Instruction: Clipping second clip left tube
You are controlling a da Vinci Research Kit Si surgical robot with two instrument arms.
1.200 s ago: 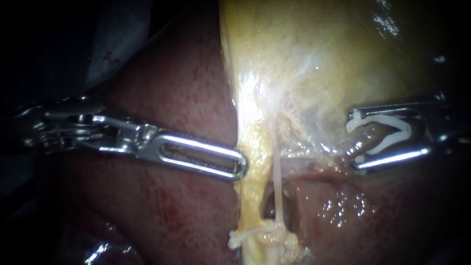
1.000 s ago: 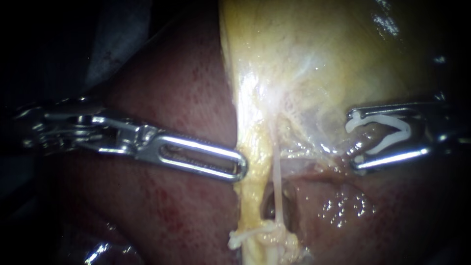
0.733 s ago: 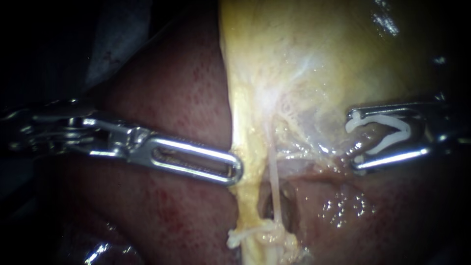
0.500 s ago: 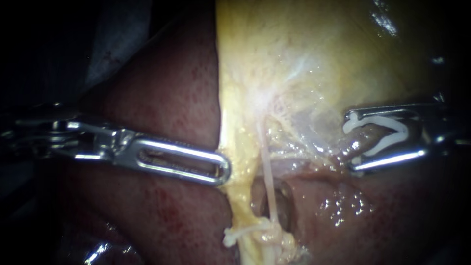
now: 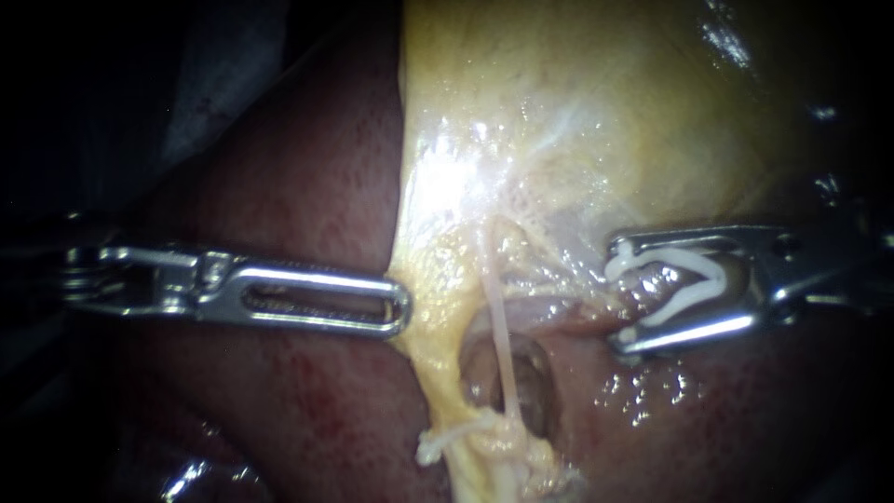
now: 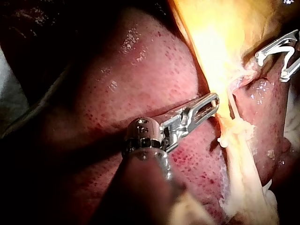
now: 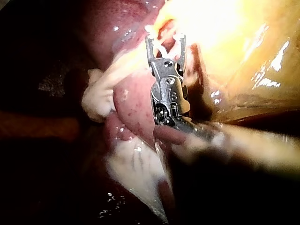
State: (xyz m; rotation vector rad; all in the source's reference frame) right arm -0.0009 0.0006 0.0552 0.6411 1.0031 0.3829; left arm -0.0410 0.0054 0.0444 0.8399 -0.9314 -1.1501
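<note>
My left instrument [image 5: 396,310] comes in level from the left, its slotted jaws shut on the edge of the yellow gallbladder [image 5: 577,121] tissue; the left wrist view shows the same hold [image 6: 213,101]. A thin pale tube [image 5: 501,345] runs down across a dark opening to a white clip-like piece [image 5: 445,442]. My right instrument [image 5: 619,298] holds an open white clip [image 5: 684,284] between wide jaws. Brownish tissue [image 5: 656,279] lies between the clip's arms. These jaws stand to the right of the pale tube, apart from it. I cannot tell which tube is the left one.
Red speckled liver [image 5: 307,186] fills the left and lower part of the endoscope view. Wet reddish tissue [image 5: 652,391] lies below my right instrument. Pale ragged tissue [image 7: 96,101] hangs beside the right instrument in its wrist view.
My left instrument has moved left and drawn the yellow tissue edge with it, widening the opening around the pale tube. My right instrument, with the clip, has moved left toward that opening.
</note>
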